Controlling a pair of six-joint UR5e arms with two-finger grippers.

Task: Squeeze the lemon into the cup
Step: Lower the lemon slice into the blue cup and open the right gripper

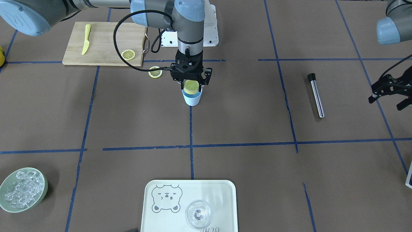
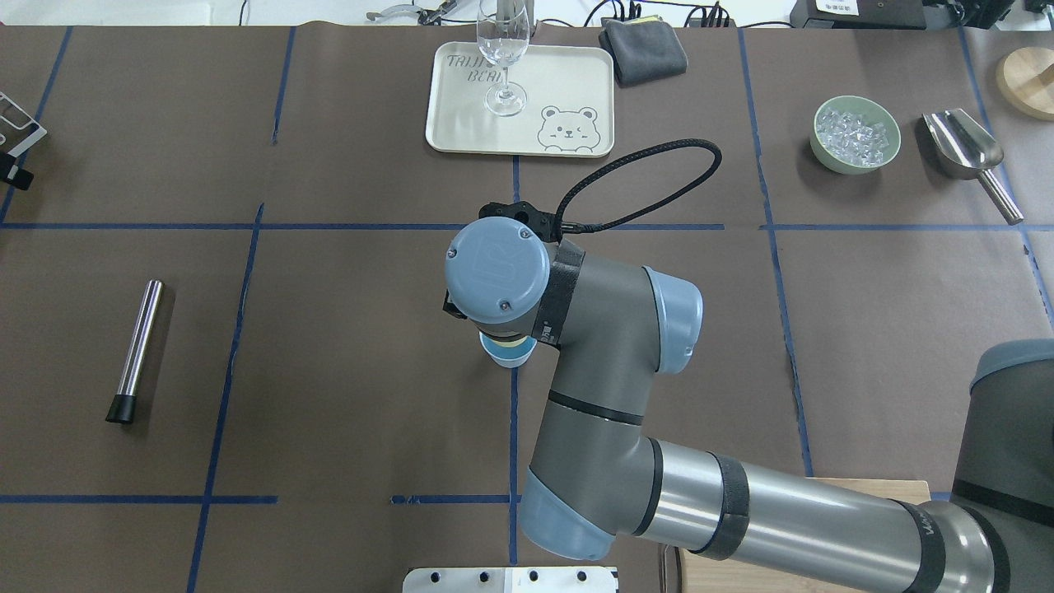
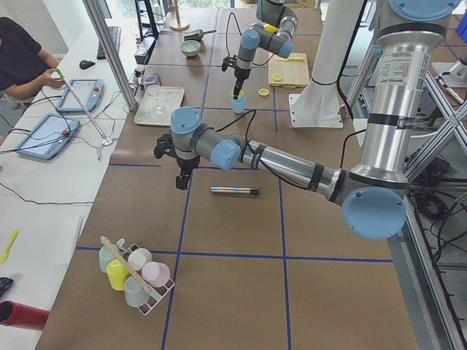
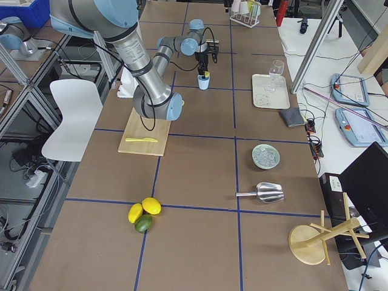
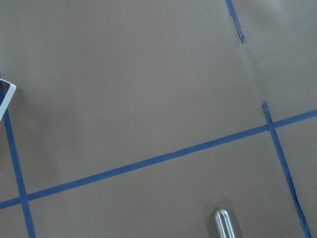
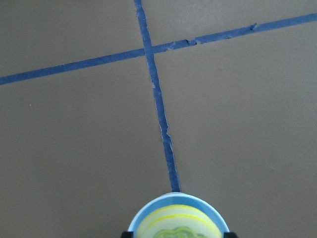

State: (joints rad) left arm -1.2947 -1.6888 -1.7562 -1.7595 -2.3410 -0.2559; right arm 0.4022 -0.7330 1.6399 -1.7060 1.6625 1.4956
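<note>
The task is sitting in its middle stretch: the lemon (image 1: pixel 191 86) is already off the tabletop (image 1: pixel 241 122) and is hanging directly above the cup (image 1: pixel 192 99), its lower edge at or just inside the cup's rim, so the pick-up and the carry are looking done. No juice or drip is showing, so I cannot tell whether any pressing is under way. The right fingers (image 1: pixel 200 85) are on both sides of the slice, which is on edge with its flat face turned toward the front camera; the wrist view is showing the slice filling the cup's mouth between the two tips. They are not appearing to touch the cup. The left fingers (image 1: pixel 405 103) are hanging spread apart and holding nothing, well apart from the cup. Two more slices are lying beyond the cup on the robot's side, apparently not needed.
</note>
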